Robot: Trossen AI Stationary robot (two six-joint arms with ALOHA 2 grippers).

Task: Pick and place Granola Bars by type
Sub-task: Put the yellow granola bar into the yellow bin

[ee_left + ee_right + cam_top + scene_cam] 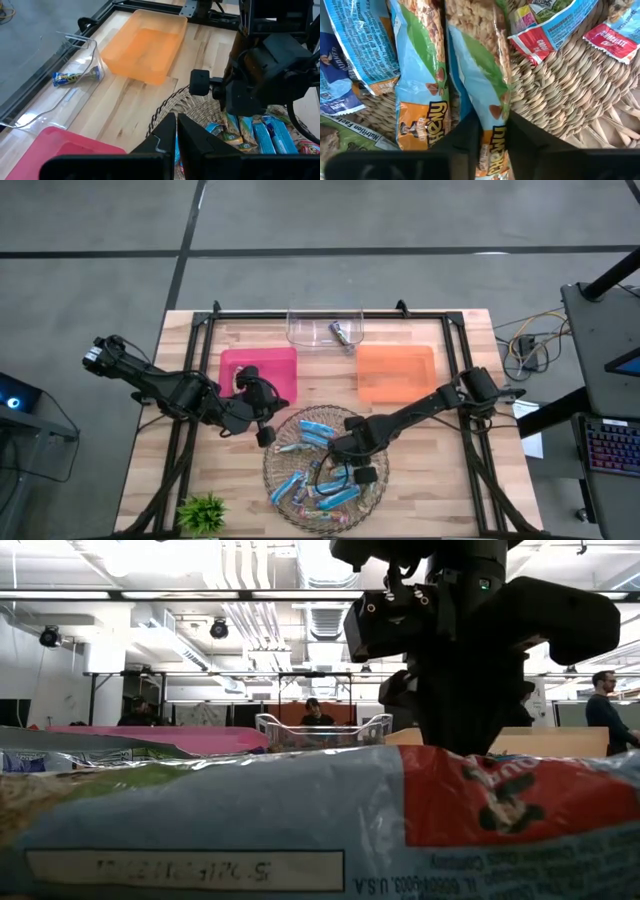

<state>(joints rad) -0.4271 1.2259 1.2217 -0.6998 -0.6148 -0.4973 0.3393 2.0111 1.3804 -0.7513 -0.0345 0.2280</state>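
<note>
The Granola Bars (318,470) lie heaped in a round wicker basket (272,475) at the middle of the table's near edge, mostly bright blue wrappers. In the right wrist view one blue-and-green bar (487,95) shows pictured granola and part of the word "Chewy" in dark letters on orange; a second one just beside it (422,85) shows "hewy" and a Quaker emblem. A red-and-white wrapper (610,40) reads "CHOCOLATE", and a panel at the basket's side reads "Nutrition Facts". The right gripper (487,132) is down in the basket, its fingers set close on either side of the first bar; whether they grip it cannot be told. One more bar, blue with yellow lettering (75,76), lies in the clear tray (325,328) at the middle of the far edge, between the pink tray (258,370) and the orange tray (395,372). The left gripper (176,131) hovers at the basket's far-left rim, fingers nearly together, holding nothing. A small green plant (203,511) stands at the near-left corner.
</note>
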